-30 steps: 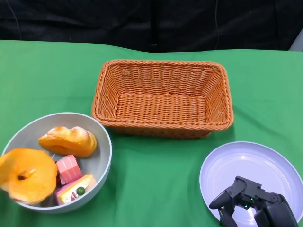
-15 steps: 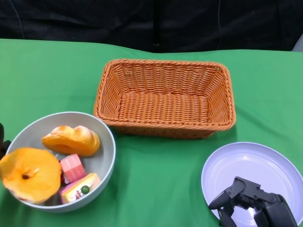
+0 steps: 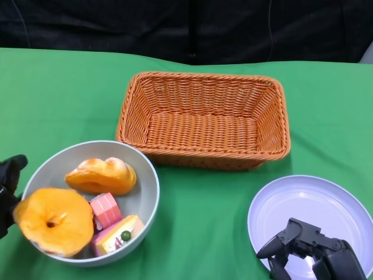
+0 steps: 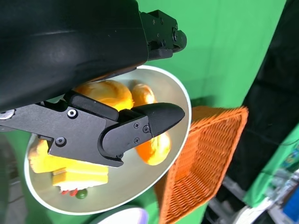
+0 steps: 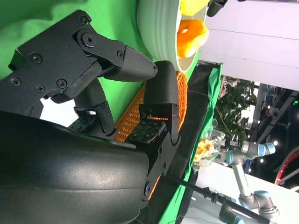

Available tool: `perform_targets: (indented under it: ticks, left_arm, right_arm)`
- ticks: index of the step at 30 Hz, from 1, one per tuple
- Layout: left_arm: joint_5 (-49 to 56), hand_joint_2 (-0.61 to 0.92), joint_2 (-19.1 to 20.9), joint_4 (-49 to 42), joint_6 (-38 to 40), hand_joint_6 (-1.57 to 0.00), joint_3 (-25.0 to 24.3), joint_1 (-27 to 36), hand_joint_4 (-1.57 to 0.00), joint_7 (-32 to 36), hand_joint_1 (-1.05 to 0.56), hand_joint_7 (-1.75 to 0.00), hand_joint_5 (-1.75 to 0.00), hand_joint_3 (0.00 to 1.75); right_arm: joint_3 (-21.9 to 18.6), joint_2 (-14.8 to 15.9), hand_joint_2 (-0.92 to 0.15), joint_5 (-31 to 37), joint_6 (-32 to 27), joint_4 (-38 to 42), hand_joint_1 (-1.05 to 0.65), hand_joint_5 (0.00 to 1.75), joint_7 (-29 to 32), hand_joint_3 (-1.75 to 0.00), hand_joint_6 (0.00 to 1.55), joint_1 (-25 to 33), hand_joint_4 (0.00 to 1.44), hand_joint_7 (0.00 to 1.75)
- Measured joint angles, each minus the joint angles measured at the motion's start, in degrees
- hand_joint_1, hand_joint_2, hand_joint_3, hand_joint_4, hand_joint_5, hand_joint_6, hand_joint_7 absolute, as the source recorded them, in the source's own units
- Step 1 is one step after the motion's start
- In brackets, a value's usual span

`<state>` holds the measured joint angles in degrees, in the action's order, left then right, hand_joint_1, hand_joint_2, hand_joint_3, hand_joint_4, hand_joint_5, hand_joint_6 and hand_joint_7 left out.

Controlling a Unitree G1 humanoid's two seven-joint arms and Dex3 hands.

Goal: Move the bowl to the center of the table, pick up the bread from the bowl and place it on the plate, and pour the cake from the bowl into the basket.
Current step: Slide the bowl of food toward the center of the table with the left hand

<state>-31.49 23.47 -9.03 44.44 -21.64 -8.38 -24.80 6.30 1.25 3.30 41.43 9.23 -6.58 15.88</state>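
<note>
Fingers of the left hand (image 3: 8, 186) are open at the grey bowl's (image 3: 147, 198) left rim; bread (image 3: 102, 175) and cake (image 3: 116, 233) sit inside. Behind stands the basket (image 3: 203, 119). Right hand (image 3: 309, 251) hovers, fingers closed, over the plate (image 3: 326, 201) on the green surface (image 3: 198, 221).

Bare green cloth (image 3: 198, 224) between bowl (image 3: 148, 201) and plate (image 3: 309, 201): open lane in middle of table. Wicker basket (image 3: 201, 119) blocks far middle, its near wall close to bowl rim. Left hand (image 3: 9, 186) at bowl's left side. Right hand (image 3: 306, 254) over plate's near edge. Bowl crowded: bread pieces (image 3: 102, 175) and cake slices (image 3: 113, 224) fill inside.
</note>
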Motion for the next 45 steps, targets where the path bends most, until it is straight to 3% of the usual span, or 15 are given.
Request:
perform_targets:
  ticks: [7,12,17,22,25,26,28,29,32,39,45]
  left_arm:
    - [-0.1,0.92,0.1,1.6,1.1,0.0,1.6,0.5,0.0,-0.8,-0.62,0.0,0.0,0.77]
    - [-1.0,0.92,-3.4,5.6,4.9,0.0,0.7,0.5,0.0,4.0,-0.66,0.0,0.0,0.77]
    - [-4.4,0.92,-10.1,9.3,8.9,0.0,-3.2,0.4,0.0,12.2,-0.65,0.0,0.0,0.8]
    - [-6.7,0.92,-13.2,11.8,11.7,0.0,-5.7,0.4,0.0,17.4,-0.65,0.0,0.0,0.79]
    - [-8.3,0.92,-15.3,14.7,14.2,0.0,-6.7,0.4,0.0,20.4,-0.64,0.0,0.0,0.81]
    - [-9.0,0.92,-16.1,15.8,15.0,0.0,-6.8,0.5,0.0,21.2,-0.64,0.0,0.0,0.81]
    - [-9.5,0.92,-17.3,17.1,16.0,0.0,-6.6,0.5,0.0,22.3,-0.64,0.0,0.0,0.82]
    - [-9.6,0.92,-17.6,17.6,16.4,0.0,-6.3,0.5,0.0,22.6,-0.64,0.0,0.0,0.82]
    - [-9.9,0.92,-18.1,18.6,17.2,0.0,-6.0,0.7,0.0,22.9,-0.64,0.0,0.0,0.83]
    - [-10.4,0.92,-18.2,19.0,18.3,0.0,-4.9,1.0,0.0,22.9,-0.64,0.0,0.0,0.83]
    - [-10.4,0.92,-18.4,19.0,18.5,0.0,-3.5,1.1,0.0,23.1,-0.62,0.0,0.0,0.8]
  right_arm:
    - [0.1,0.0,-0.51,0.0,0.0,-0.4,-0.3,1.59,0.0,-1.08,0.85,0.1,0.81,1.21]
    - [0.2,0.0,-0.52,0.1,0.0,-0.9,-0.31,1.58,0.0,-1.06,0.84,0.1,0.79,1.2]
    - [0.1,0.0,-0.68,0.6,0.4,-1.0,-0.33,1.4,0.7,-0.72,0.87,0.1,0.77,0.97]
    - [0.2,-0.1,-0.72,0.9,1.9,-0.9,-0.33,1.34,1.2,-0.64,0.85,0.0,0.73,0.89]
    - [0.2,-0.1,-0.7,1.9,3.0,-0.9,-0.35,1.29,2.0,-0.64,0.75,0.0,0.62,0.83]
    - [0.0,-0.1,-0.78,3.3,3.5,-0.9,-0.4,1.26,2.9,-0.52,0.62,0.0,0.48,0.76]
    - [-0.4,-0.3,-0.88,6.7,4.4,-0.9,-0.45,1.21,4.7,-0.34,0.49,0.0,0.35,0.7]
    - [-0.9,-0.4,-0.91,9.0,5.1,-0.9,-0.51,1.14,6.2,-0.33,0.35,0.0,0.22,0.62]
    - [-2.3,-0.3,-0.92,15.8,6.7,-1.1,-0.56,1.0,10.7,-0.34,0.23,0.0,0.05,0.48]
    - [-2.3,0.4,-0.92,20.0,8.1,-2.9,-0.62,0.73,14.1,-0.29,0.12,0.0,0.0,0.33]
    - [-2.2,2.1,-0.92,23.6,6.2,-7.7,-0.65,0.62,14.4,-0.29,0.09,0.0,0.0,0.26]
